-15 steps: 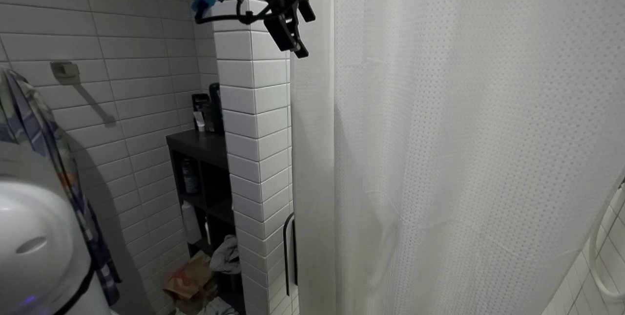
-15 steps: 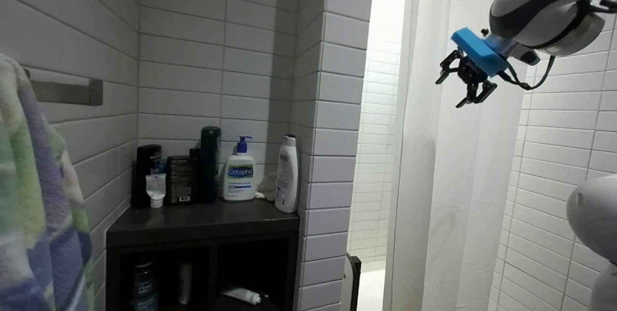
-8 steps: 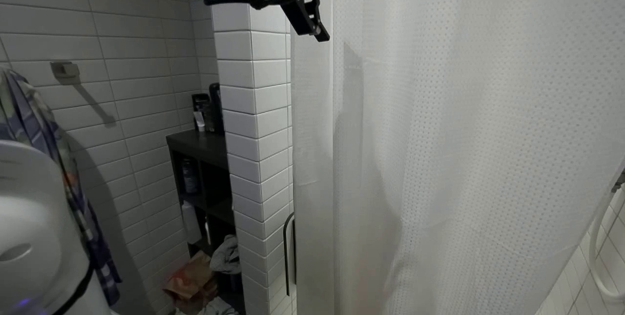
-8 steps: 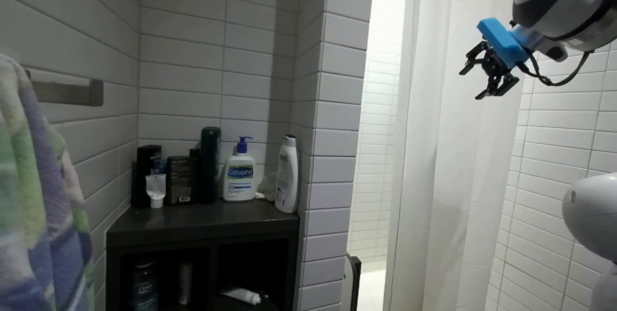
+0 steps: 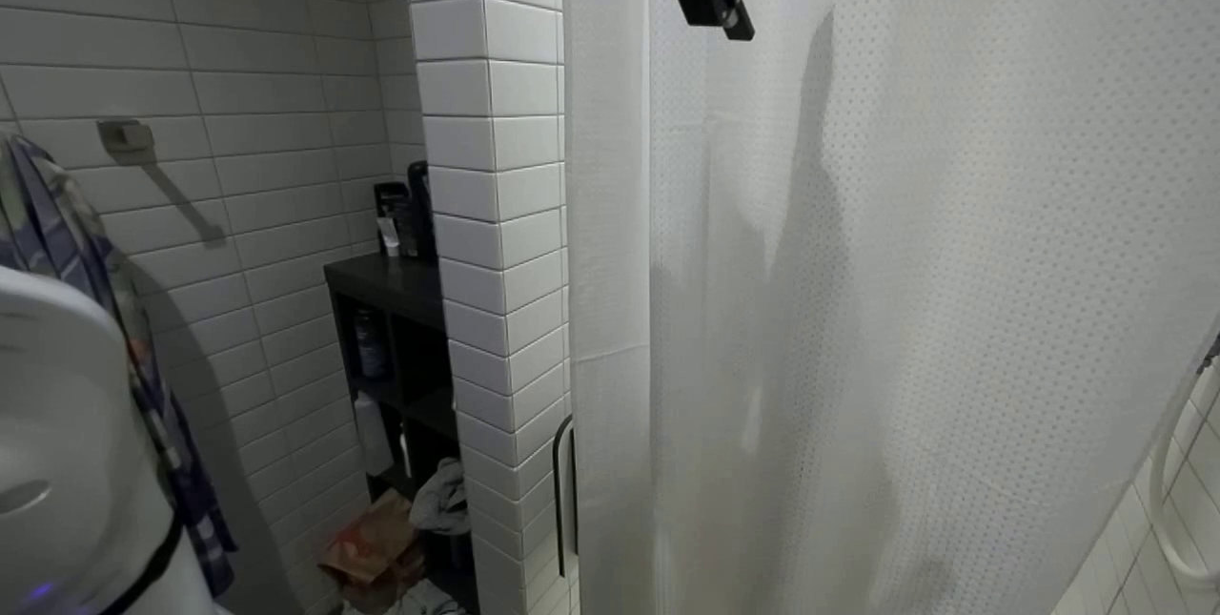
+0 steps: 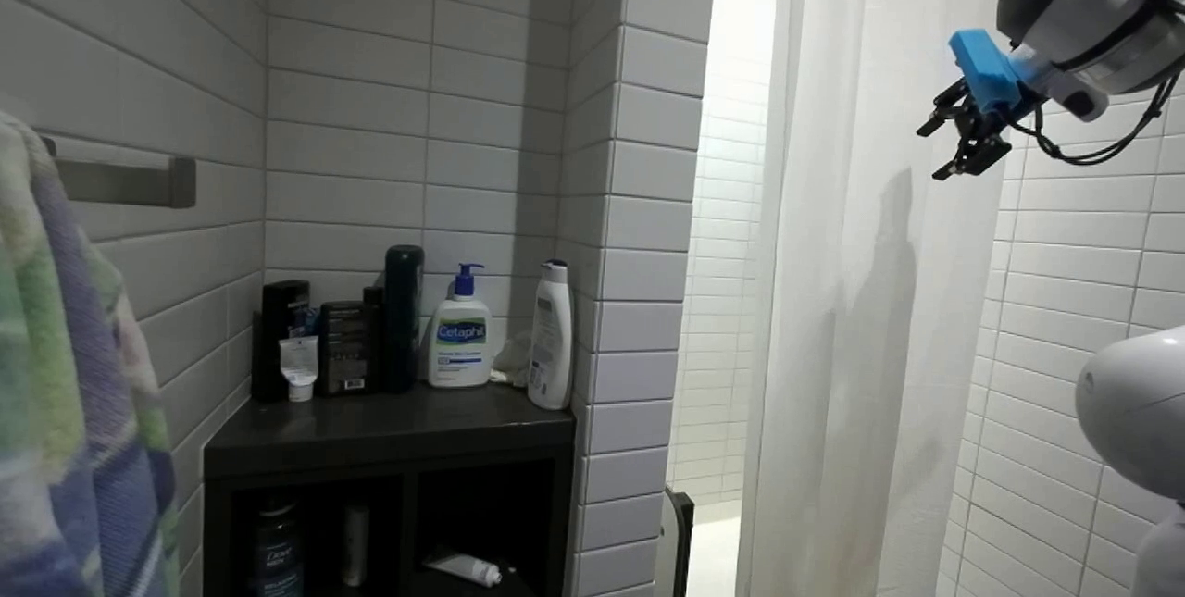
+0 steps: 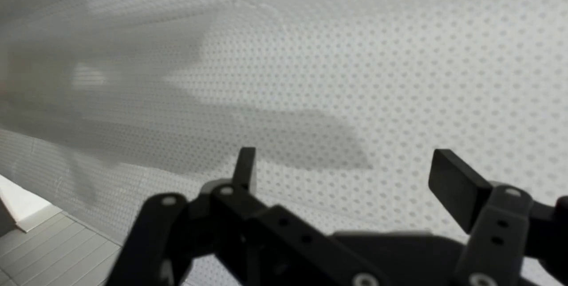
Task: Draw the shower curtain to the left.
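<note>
Fingers (image 7: 457, 188) spread wide, released; curtain (image 7: 355, 77) fabric shows past the gap in the gripper (image 7: 344, 166). Can't tell if the tips touch it. Wrist view: fingers at 7 and 4 o'clock, tips aimed near 12. Curtain sits at 3 o'clock in both exterior views, hanging down to 6, long axis 12-to-6, folds along it; in the wrist view the folds run roughly 9 to 3. In an exterior view the arm (image 6: 1074, 14) comes in from 2 with the gripper aimed at 8. Versus the earlier frame: gripper shifted between 2 and 3 o'clock in both exterior views; in an exterior view the shadow (image 5: 815, 110) on the fabric went the same way, curtain edge about where it was. Further out in an exterior view: tiled pillar (image 6: 648, 254) at the curtain's 9, dark shelf (image 6: 389, 453) with bottles (image 6: 460, 347) between 7 and 8, towel (image 6: 83, 375) at 9.
</note>
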Robot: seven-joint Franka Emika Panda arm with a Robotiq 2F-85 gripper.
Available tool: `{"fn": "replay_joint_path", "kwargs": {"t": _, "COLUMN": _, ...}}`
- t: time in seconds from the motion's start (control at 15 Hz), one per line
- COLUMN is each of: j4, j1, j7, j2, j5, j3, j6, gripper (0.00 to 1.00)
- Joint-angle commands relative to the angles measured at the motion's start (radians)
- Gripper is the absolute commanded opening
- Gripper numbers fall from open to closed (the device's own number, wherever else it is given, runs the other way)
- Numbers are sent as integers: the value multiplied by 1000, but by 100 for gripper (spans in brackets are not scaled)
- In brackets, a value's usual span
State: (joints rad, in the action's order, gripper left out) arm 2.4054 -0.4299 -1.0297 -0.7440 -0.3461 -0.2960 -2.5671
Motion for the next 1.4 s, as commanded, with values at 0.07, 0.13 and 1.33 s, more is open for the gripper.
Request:
{"fn": "replay_joint_path", "kwargs": {"t": 0.07, "j4": -140, "j1": 31, "j7": -2, "j2": 140, "j5": -110, "j3": -87, "j6": 3, "gripper": 100}}
{"fn": "replay_joint_path", "kwargs": {"t": 0.13, "j4": -161, "j1": 35, "j7": 0, "j2": 161, "j5": -135, "j3": -109, "j6": 8, "gripper": 100}}
{"fn": "replay_joint_path", "kwargs": {"t": 1.33, "j4": -409, "j1": 51, "j7": -17, "j2": 442, "j5": -769, "j3": -328, "j6": 204, "gripper": 100}}
